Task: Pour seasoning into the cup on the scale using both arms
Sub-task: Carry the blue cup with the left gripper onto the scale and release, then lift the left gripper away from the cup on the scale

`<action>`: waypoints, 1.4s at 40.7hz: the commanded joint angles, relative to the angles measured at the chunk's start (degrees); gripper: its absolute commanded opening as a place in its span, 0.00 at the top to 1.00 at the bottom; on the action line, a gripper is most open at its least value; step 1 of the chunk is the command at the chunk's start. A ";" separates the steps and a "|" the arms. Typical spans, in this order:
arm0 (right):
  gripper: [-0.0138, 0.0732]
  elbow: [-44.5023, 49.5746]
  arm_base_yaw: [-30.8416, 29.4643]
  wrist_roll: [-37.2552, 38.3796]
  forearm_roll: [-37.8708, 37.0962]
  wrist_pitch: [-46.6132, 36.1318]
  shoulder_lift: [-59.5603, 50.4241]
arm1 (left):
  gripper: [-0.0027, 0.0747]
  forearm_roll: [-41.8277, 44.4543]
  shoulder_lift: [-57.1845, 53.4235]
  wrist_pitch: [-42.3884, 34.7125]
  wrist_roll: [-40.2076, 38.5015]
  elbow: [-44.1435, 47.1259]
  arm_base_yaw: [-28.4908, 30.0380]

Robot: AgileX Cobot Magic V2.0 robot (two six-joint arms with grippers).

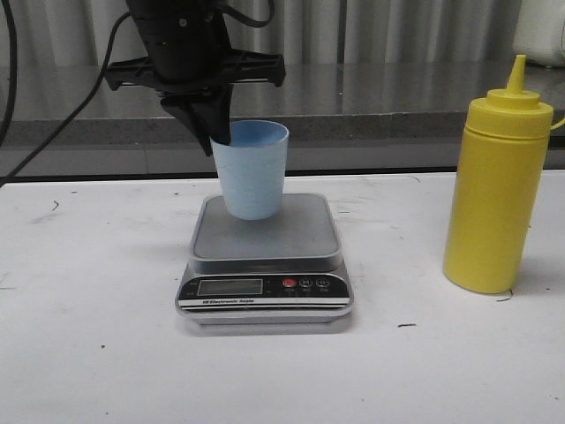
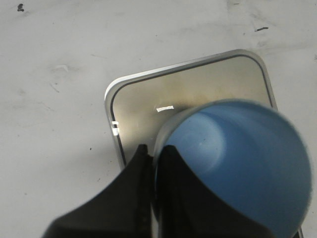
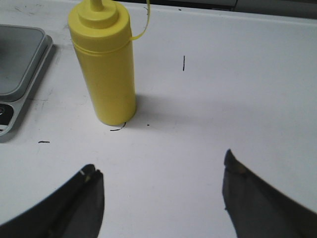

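The pale blue cup [image 1: 253, 170] is held just above the steel platform of the grey scale [image 1: 265, 256] at the table's middle. My left gripper [image 1: 219, 141] comes down from above and is shut on the cup's far-left rim, one finger inside and one outside. In the left wrist view the cup [image 2: 237, 163] is empty, over the scale platform [image 2: 193, 89], with my left gripper [image 2: 154, 151] pinching its wall. The yellow seasoning bottle [image 1: 498, 190] stands upright at the right, cap off and hanging on its tether. My right gripper [image 3: 161, 171] is open over bare table, short of the bottle [image 3: 104, 64].
A grey ledge and a pale wall run along the back of the white table [image 1: 88, 353]. A corner of the scale [image 3: 20, 74] shows in the right wrist view, left of the bottle. Small black marks dot the tabletop.
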 commanded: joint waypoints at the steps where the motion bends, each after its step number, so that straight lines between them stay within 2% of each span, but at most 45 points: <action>1: 0.24 -1.58 -0.34 -0.67 -0.59 -3.89 0.77 | 0.99 -0.83 -2.43 -3.49 -0.81 -2.00 -0.44; 14: 0.24 -1.58 -0.34 -0.67 -0.59 -3.89 0.77 | 0.98 -0.93 -1.11 -3.67 -0.81 -2.00 -0.44; 17: 0.24 -1.58 -0.34 -0.67 -0.59 -3.89 0.77 | 0.89 -0.93 -1.11 -3.77 -0.81 -2.00 -0.44; 24: 0.24 -1.58 -0.34 -0.67 -0.59 -3.89 0.77 | 0.51 -0.93 -1.11 -3.77 -0.81 -2.00 -0.44; 26: 0.24 -1.58 -0.34 -0.67 -0.59 -3.89 0.77 | 0.43 -0.93 -1.11 -3.77 -0.81 -2.00 -0.44; 28: 0.24 -1.58 -0.34 -0.67 -0.59 -3.89 0.77 | 0.41 -0.93 -1.32 -3.66 -0.81 -2.00 -0.44; 43: 0.24 -1.58 -0.34 -0.67 -0.59 -3.89 0.77 | 0.45 -0.71 -12.48 -0.20 10.62 -0.47 -0.44; 48: 0.24 -1.58 -0.34 -0.67 -0.59 -3.89 0.77 | 0.50 -0.60 -19.30 -3.04 15.49 4.80 -0.44; 57: 0.24 -1.58 -0.34 -0.67 -0.59 -3.89 0.77 | 0.57 2.60 -32.97 -9.63 17.66 18.52 -0.32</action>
